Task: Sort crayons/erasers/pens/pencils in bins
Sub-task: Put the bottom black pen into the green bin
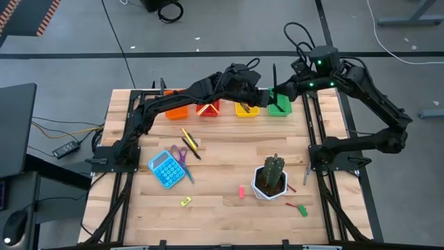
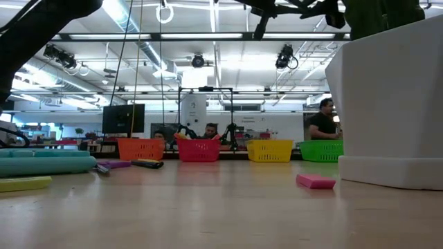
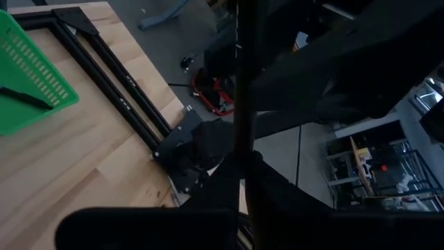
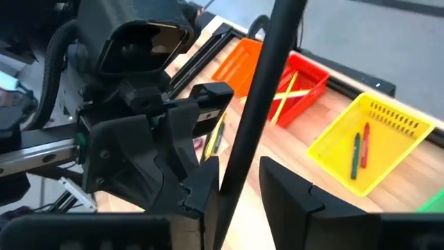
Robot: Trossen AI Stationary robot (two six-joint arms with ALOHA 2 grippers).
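My wooden tabletop [image 1: 222,149] sits in a bright hall. Four bins line its 12 o'clock edge: orange [image 1: 177,111], red [image 1: 208,109], yellow [image 1: 246,110], green [image 1: 279,107]. Above them my left pincer [image 1: 263,94] is clamped on one upright black pen [image 4: 267,69]. My right pincer [image 4: 237,167] stands apart around the pen. Two crayons [image 4: 359,147] lie in yellow.

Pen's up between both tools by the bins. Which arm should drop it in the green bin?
Right. The left tool is shut on the pen, right beside the green bin, which already holds a dark stick. The right tool straddles the pen, fingers closing to take it over.
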